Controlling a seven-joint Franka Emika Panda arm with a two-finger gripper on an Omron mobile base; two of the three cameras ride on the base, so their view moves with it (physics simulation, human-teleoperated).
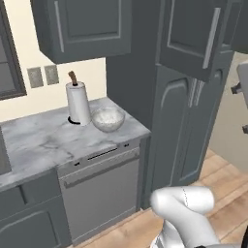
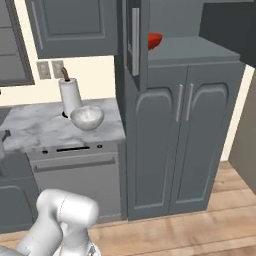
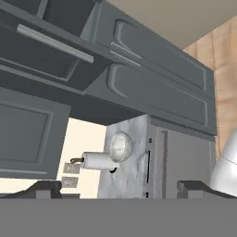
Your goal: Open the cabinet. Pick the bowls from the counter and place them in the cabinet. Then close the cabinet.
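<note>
Bowls are split between two places: the red bowl (image 2: 155,40) sits on the grey shelf (image 2: 192,49) inside the cabinet, near its left edge, and the marbled bowl (image 1: 108,118) stands on the surface (image 1: 43,138), touching or just beside the paper-towel roll (image 1: 78,103). The cabinet doors stand open, the left door (image 2: 134,40) edge-on in the right base view and the right door (image 1: 193,34) swung out toward the camera in the left base view, which leaves the compartment free for loading. The pincer (image 3: 118,187) is empty and spread to its full width, its two dark tips at either side of the hand view with nothing between them; that width suits a grasp over a bowl rim. The hand view is rolled, so the surface and the marbled bowl (image 3: 120,146) appear sideways, well apart from the tips. By judgement, one bowl is stowed and the marbled one is next; the approach must avoid the roll beside it and the open door overhead. Closing the doors remains.
</note>
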